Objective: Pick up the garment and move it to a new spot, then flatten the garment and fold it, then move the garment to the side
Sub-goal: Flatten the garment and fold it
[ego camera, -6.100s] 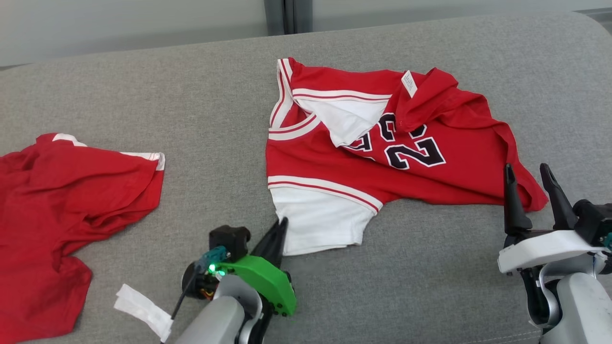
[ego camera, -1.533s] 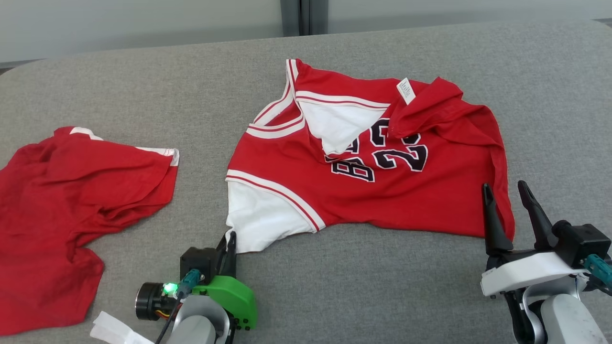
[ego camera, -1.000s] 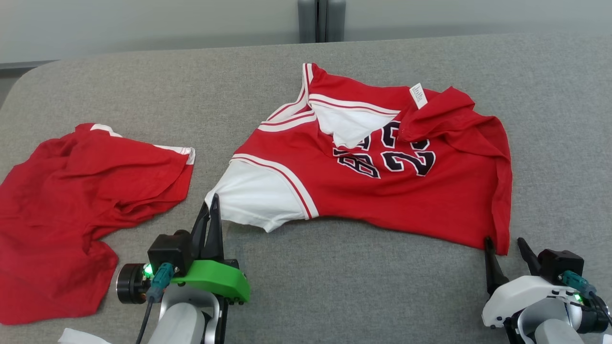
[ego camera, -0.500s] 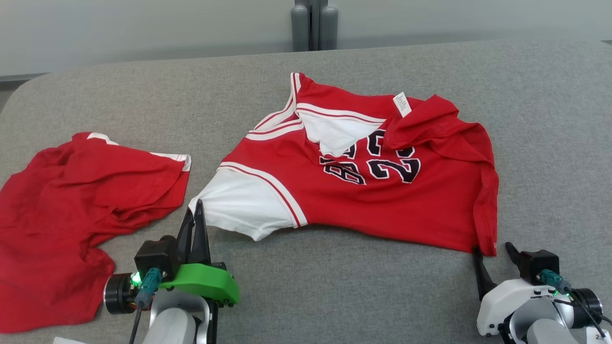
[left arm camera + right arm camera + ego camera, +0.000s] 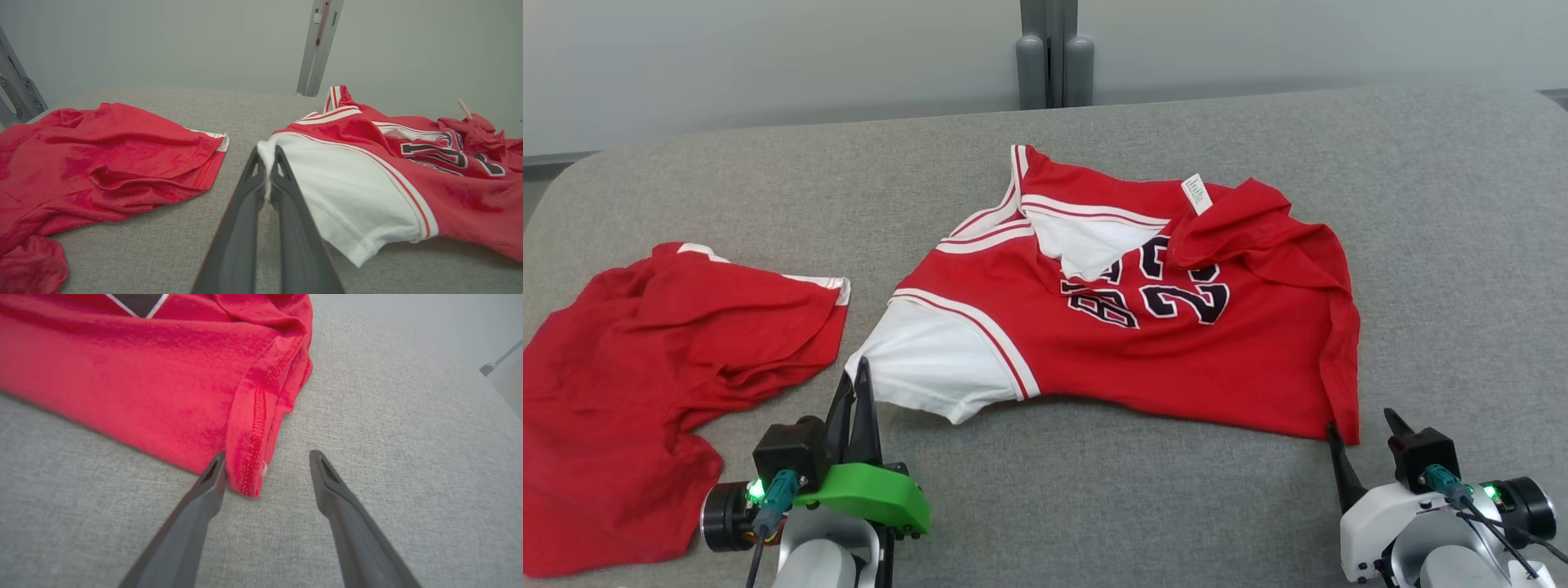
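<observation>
Jersey [image 5: 1160, 359]: its white sleeve [image 5: 347, 196] is pinched at the tip between the clenched fingers of the left gripper [image 5: 860, 367], low and left of centre in the head view. In the left wrist view the left gripper [image 5: 265, 153] has a sliver of white cloth showing between its two dark fingers. The right gripper [image 5: 1361, 422] stands released at the lower right, grasping nothing. In the right wrist view its spread fingers [image 5: 268, 455] straddle the stitched red hem corner [image 5: 249, 473], with the left finger against the cloth and the right one on bare tabletop [image 5: 1094, 506].

From those two ends the red body spreads across the middle of the frame, rumpled. A flap of red cloth is folded over the upper right. It covers part of the dark, white-outlined print [image 5: 1152, 298], so only a "2", a second, half-hidden digit and a few broken letters show. A white care label [image 5: 1194, 193] sticks up near the top, its print too small to read.

A second red garment [image 5: 662, 384] lies bunched at the left, cut off by the frame edge.
</observation>
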Motion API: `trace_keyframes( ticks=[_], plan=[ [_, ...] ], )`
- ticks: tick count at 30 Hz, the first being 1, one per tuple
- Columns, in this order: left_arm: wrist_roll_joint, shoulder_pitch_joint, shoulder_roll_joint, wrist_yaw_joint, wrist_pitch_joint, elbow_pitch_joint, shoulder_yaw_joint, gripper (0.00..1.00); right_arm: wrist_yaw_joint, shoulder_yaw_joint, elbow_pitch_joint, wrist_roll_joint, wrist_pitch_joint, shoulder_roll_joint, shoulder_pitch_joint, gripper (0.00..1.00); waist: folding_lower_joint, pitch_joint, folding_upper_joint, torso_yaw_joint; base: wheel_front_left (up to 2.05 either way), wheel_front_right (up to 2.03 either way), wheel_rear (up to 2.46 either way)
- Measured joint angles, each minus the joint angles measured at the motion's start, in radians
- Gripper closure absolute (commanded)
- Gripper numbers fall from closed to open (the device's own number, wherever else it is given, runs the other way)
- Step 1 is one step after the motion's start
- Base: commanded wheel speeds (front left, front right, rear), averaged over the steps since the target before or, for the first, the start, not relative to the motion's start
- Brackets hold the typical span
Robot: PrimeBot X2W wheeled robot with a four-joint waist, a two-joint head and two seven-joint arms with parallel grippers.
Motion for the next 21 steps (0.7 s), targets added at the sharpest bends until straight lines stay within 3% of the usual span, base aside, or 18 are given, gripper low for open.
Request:
trace_keyframes(
  ticks=[3,4,5,6,13,17,21],
  plan=[
    [0.000,0.006,0.000,-0.001,0.000,0.001,0.001,1.00,0.000,0.017,0.003,-0.002,-0.003,0.001,0.001,0.00,0.0000,-0.004,0.0000,0.001,0.00,0.00,0.00],
    [0.000,0.008,0.000,-0.001,0.000,0.002,0.001,1.00,0.000,0.027,0.005,0.001,-0.002,0.001,0.001,0.52,0.0000,-0.004,0.0000,0.002,0.00,0.00,0.00],
    [0.000,0.009,0.000,-0.001,0.000,0.002,0.000,1.00,0.000,0.035,0.008,0.004,0.002,0.001,0.001,0.93,0.0000,-0.004,0.0000,0.002,0.00,0.00,0.00],
    [0.000,0.009,0.000,-0.001,0.000,0.002,0.000,1.00,0.000,0.047,0.013,0.006,0.004,-0.002,0.001,1.00,0.0000,-0.004,0.0000,0.003,0.00,0.00,0.00],
    [0.000,0.009,0.000,-0.001,0.000,-0.006,0.011,1.00,0.000,0.114,0.026,0.072,0.030,-0.028,-0.003,1.00,0.0000,-0.006,0.0000,0.007,0.00,0.00,0.00],
    [-0.017,0.007,0.000,-0.011,0.000,-0.023,0.035,1.00,0.000,0.177,-0.010,0.247,0.071,-0.028,-0.009,1.00,0.0000,-0.012,0.0000,0.003,0.00,0.00,0.00],
    [-0.104,-0.033,0.000,-0.048,0.000,-0.061,0.064,1.00,0.000,0.257,-0.141,0.454,0.140,-0.097,-0.046,1.00,0.0000,-0.018,0.0000,-0.004,0.00,0.00,0.00]
  ],
)
